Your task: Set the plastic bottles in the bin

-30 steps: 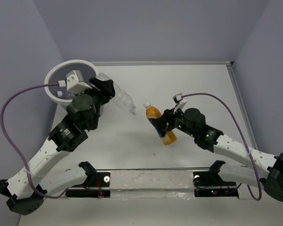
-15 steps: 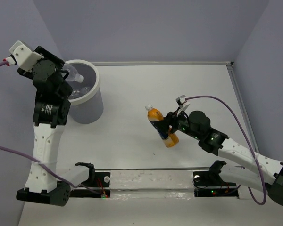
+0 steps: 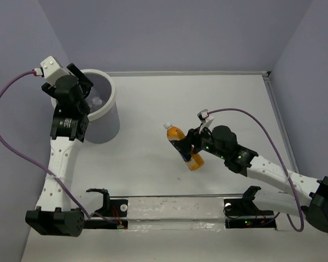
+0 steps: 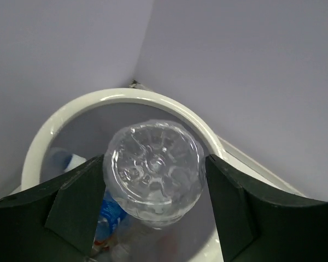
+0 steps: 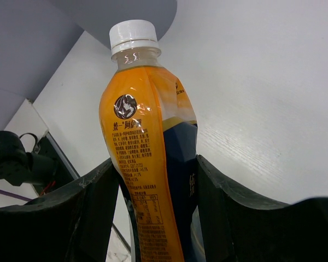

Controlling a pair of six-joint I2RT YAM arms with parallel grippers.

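The bin [image 3: 108, 106] stands at the far left; its white rim [image 4: 153, 98] shows in the left wrist view. My left gripper [image 3: 81, 90] hangs over the bin's mouth, opening around a clear ribbed bottle [image 4: 153, 169] seen base-on between its fingers [image 4: 76, 207]. Other bottles lie in the bin below, one with a blue label [image 4: 106, 210]. My right gripper [image 3: 190, 146] is shut on the orange bottle [image 3: 180, 143] with a dark blue label and white cap [image 5: 132, 34]. It holds the bottle tilted above mid-table, the body [image 5: 145, 142] between its fingers [image 5: 218, 196].
A metal rail [image 3: 175, 207] with two arm mounts runs along the near edge. Purple-grey walls close the table on the left, back and right. A raised strip [image 3: 276, 114] edges the table's right side.
My left gripper has swung from over the table beside the bin to above its mouth with the clear bottle. My right gripper has shifted the orange bottle slightly left.
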